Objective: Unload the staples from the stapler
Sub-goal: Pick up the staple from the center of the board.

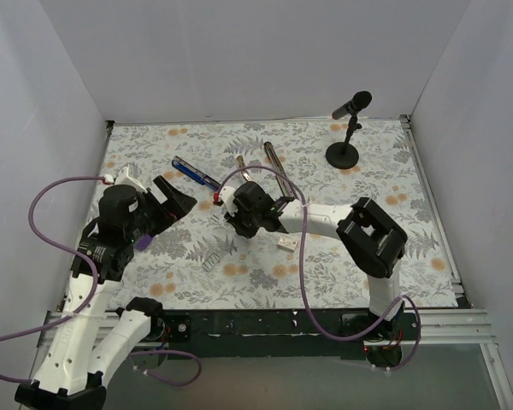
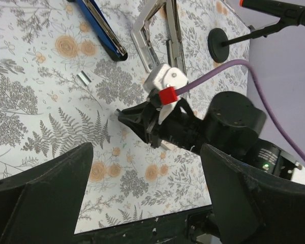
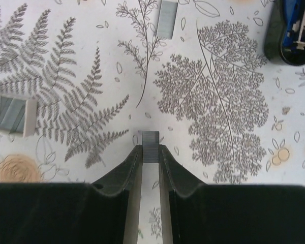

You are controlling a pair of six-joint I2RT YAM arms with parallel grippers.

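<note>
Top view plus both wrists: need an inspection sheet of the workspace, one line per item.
Surface: floral cloth, lying flat.
Job's things: stapler at the far side, its silver channel spread away from the blue-and-black arm; staple strip between the right fingers; second strip loose on the cloth ahead of them.
Clutter: microphone on a round stand, far right; small pale box; grey block.
Grippers: left gripper open, empty; right gripper shut on the staple strip, low at the cloth.
Cables: purple cable looping off each arm.
Surroundings: plain white walls on three sides.
</note>
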